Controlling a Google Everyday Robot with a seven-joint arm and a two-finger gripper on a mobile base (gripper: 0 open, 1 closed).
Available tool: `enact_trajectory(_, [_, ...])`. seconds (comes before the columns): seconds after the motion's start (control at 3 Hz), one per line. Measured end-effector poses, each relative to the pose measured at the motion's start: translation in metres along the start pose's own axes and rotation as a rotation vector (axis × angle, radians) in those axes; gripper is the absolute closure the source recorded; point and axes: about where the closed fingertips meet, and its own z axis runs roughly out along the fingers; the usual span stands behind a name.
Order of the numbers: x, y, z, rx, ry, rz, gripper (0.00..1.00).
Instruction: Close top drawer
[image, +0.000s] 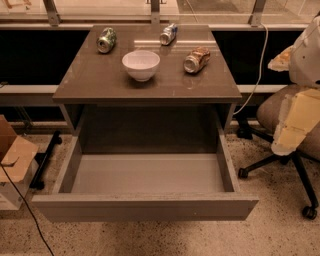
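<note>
We are looking down at a low grey-brown cabinet whose top drawer (145, 206) is standing pulled far out toward us. Its plain flat front is hanging well forward of the cabinet body, its slanted side walls are running back into the dark opening under the top, and its paler floor is showing bare, with nothing lying in it.

The gripper (292, 125) is hovering at the right edge of the view, off to the right of the drawer and above floor level, in front of an office chair (267, 112). It is reaching down from the white arm (306, 50) above it. It is well apart from the drawer front and is touching no part of the cabinet. We are seeing it only as a pale yellowish shape, but it is set fully open and is carrying nothing.

On the surface (90, 85) above the drawer, a white bowl (141, 65) is sitting upright near the middle, with three cans lying on their sides around it: a green can (106, 40) at the back left, a silvery-blue can (168, 34) at the back centre, and a brown can (196, 60) to the right of the bowl.

We are judging the task as barely begun. Nothing of the closing is done, and contact with the drawer is not yet made. What is remaining, as we are reading it, is the whole job: bringing the gripper across to the flat front and pushing straight back until the front is sitting flush with the cabinet.
</note>
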Motion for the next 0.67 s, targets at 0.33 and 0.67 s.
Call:
enact_trajectory(0.33, [0.0000, 0.0000, 0.0000, 0.000, 0.000, 0.000, 0.00])
enact_trajectory(0.67, [-0.0011, -0.0005, -0.0019, 0.009, -0.003, -0.001, 0.13])
